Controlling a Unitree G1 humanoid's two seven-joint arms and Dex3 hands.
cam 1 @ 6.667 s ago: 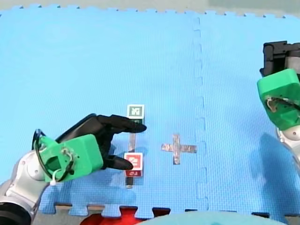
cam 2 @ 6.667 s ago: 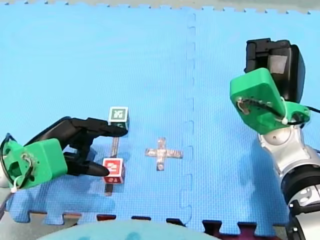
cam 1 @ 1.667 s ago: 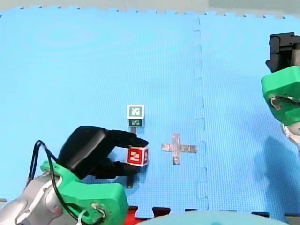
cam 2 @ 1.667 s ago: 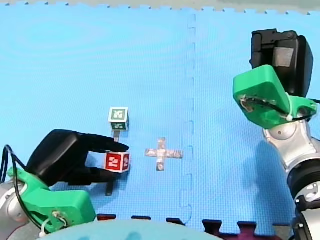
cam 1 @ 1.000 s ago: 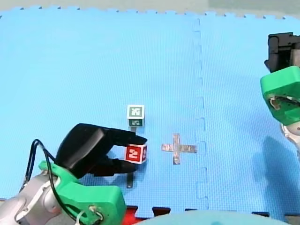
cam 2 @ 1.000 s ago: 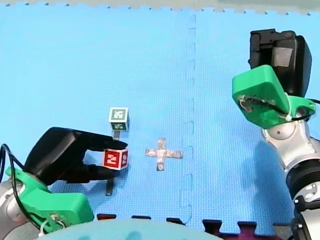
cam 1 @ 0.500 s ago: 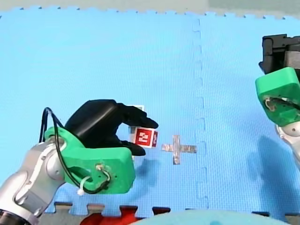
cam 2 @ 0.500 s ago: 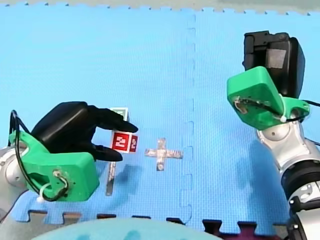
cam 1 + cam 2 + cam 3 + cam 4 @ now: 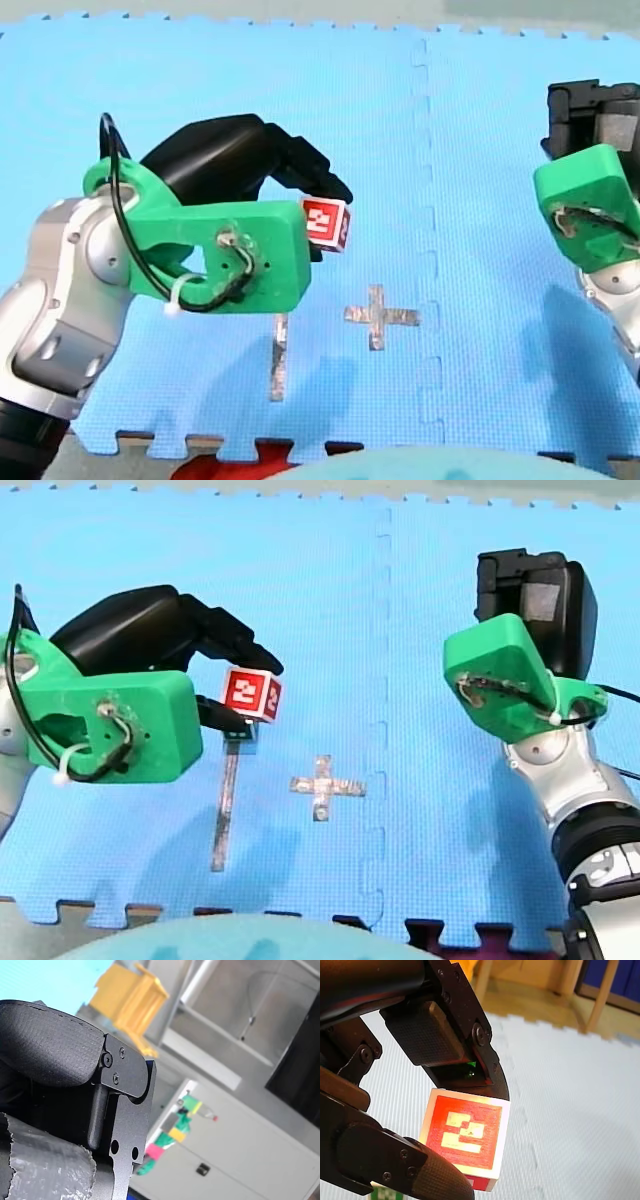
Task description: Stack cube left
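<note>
The mat (image 9: 200, 90) is matt blue foam, finely pebbled. The red cube (image 9: 251, 696), left of centre, looks smooth, perhaps painted wood. The left hand (image 9: 150, 635) gripping it has black fingers (image 9: 427, 1035), grainy and rubbery, and a smooth green plastic wrist housing (image 9: 115, 725). The tape cross (image 9: 378, 317) shines silvery.

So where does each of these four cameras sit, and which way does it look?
First head view: on the head, looking down at the blue foam mat; left hand holds the red cube aloft, right hand at the right edge.
Second head view: beside it, same scene; the green cube peeks out below the red cube.
First wrist view: at a wrist, facing a white cabinet past a hand's black shell.
Second wrist view: at the left wrist, close on fingers pinching the red cube, shared with both head views.
</note>
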